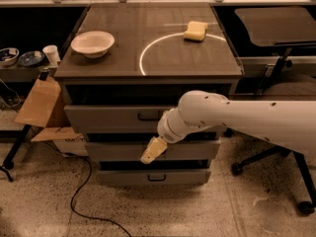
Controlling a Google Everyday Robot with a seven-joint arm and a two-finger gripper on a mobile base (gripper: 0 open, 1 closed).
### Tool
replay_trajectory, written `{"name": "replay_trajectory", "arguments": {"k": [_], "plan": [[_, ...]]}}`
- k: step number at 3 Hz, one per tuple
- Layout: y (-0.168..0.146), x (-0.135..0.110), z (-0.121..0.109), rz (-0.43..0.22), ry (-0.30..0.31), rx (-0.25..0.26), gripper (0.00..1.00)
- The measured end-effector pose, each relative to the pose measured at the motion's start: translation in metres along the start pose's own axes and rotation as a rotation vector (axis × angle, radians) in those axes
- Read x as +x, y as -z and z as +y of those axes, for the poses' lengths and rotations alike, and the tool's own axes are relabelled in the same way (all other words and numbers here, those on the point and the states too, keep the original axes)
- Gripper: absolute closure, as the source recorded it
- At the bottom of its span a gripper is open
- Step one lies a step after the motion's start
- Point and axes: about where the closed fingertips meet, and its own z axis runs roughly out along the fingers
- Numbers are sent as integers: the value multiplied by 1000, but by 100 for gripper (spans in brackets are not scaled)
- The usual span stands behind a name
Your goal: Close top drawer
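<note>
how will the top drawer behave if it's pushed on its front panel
The top drawer probably slides straight back; its flat front looks rigid. Being wide, an off-centre push may rack it. The gripper hangs below its handle, before the middle drawer.

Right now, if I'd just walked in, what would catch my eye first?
The big white arm reaching in from the right, its gripper hanging in front of the middle drawer, just below the pulled-out top drawer. On the cabinet top sit a white bowl at left and a yellow sponge at the back.
</note>
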Motion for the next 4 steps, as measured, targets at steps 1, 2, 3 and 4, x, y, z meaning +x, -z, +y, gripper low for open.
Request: {"name": "replay_trajectory", "arguments": {"k": [1, 2, 3, 4], "plan": [[0, -5, -9, 10, -21, 28, 0], [-3, -10, -20, 22, -49, 54, 0], [-8, -12, -27, 28, -71, 73, 0], [3, 6, -35, 40, -68, 82, 0]]}}
